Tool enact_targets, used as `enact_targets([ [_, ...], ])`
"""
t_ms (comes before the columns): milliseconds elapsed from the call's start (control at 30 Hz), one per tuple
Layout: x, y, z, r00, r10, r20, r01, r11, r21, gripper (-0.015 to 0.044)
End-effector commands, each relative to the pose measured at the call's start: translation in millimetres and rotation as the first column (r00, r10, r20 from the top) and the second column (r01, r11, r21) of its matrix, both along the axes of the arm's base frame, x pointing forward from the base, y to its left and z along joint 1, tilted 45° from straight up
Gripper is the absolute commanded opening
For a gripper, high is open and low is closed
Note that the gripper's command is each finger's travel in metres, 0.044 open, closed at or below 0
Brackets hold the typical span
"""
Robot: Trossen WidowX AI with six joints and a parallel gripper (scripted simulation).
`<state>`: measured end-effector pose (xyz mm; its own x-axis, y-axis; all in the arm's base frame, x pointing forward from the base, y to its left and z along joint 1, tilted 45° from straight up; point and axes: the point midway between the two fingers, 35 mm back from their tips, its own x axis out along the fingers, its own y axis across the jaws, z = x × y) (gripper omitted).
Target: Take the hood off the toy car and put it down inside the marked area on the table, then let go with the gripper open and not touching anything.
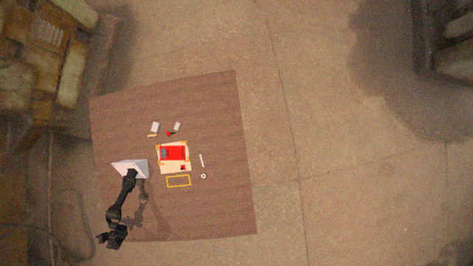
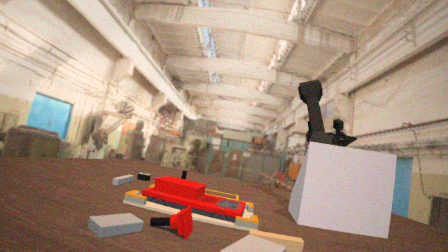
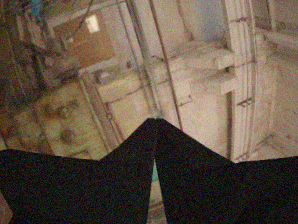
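Note:
The red toy car (image 1: 177, 153) (image 2: 196, 201) sits on a cream board (image 1: 170, 170) (image 2: 168, 210) between orange-topped corner blocks. A raised red block (image 2: 180, 187) sits on its body, with a grey patch (image 1: 163, 153) (image 2: 229, 204) toward one end; which part is the hood is hard to tell. The marked area, a yellow outline (image 1: 179, 185) (image 2: 222, 192), lies beside the board and has nothing inside. My gripper (image 3: 154, 127) is shut and empty, its black fingertips meeting in the wrist view. It is held away from the car, at the lower left of the overhead view.
A large white wedge-shaped block (image 1: 142, 168) (image 2: 346, 189) stands beside the car, near the arm. A red piece with a black stem (image 1: 168, 134) (image 2: 183, 222), grey blocks (image 1: 154, 127) (image 2: 115, 225) and a tan strip (image 1: 152, 136) lie around. A white bar (image 1: 202, 160) and small ring (image 1: 202, 176) lie on the table beside the board.

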<state>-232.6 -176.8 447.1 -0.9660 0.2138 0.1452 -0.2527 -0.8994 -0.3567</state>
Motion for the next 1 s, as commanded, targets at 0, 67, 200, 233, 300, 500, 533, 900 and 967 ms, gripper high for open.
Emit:
enact_targets([
  [0, 0, -1, 0, 1.000, 0.003, 0.000, -0.003, 1.000, 0.000, 0.0026],
  [67, 2, -7, -1, 1.000, 0.025, -0.001, -0.025, 1.000, 0.004, 0.0079],
  [200, 14, -39, -3, 0.991, 0.134, -0.003, -0.133, 0.991, 0.020, 0.0184],
  [233, 19, -49, -5, 0.986, 0.168, -0.004, -0.168, 0.985, 0.025, 0.0210],
  [300, 29, -68, -7, 0.972, 0.237, -0.003, -0.237, 0.971, 0.036, 0.0263],
  [500, 69, -124, -16, 0.898, 0.439, 0.006, -0.439, 0.896, 0.064, 0.0420],
  [533, 77, -133, -18, 0.882, 0.472, 0.009, -0.471, 0.879, 0.069, 0.0440],
  [900, 187, -207, -44, 0.627, 0.776, 0.066, -0.778, 0.619, 0.108, 0.0440],
  [967, 211, -216, -50, 0.569, 0.818, 0.081, -0.821, 0.560, 0.113, 0.0440],
])
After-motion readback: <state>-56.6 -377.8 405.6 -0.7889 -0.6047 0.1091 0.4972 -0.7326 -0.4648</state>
